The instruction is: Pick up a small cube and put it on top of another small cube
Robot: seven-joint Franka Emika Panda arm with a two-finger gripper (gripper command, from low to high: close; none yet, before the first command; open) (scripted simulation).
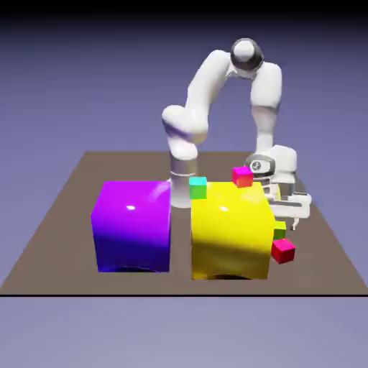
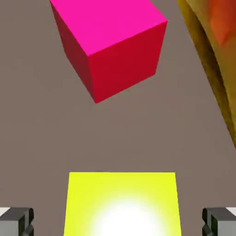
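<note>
1. The gripper [image 2: 118, 223] is spread wide and holds nothing; its two grey fingertips [image 2: 16, 221] sit at the hand view's bottom corners, apart from the cube between them.
2. The lime cube [image 2: 122, 203] lies on the brown table [image 2: 46, 138] between the open jaws, its top face square to the hand view, edges running straight up and across.
3. It is plain yellow-green, with a bright white glare on its top.
4. In the exterior view the lime cube [image 1: 279, 230] sits just beside the yellow cube's [image 1: 230, 230] right side, below the hand.
5. A pink-red cube [image 2: 110, 46] lies near it, turned at an angle.
6. A purple cube [image 1: 133, 226] stands farther left.
</note>
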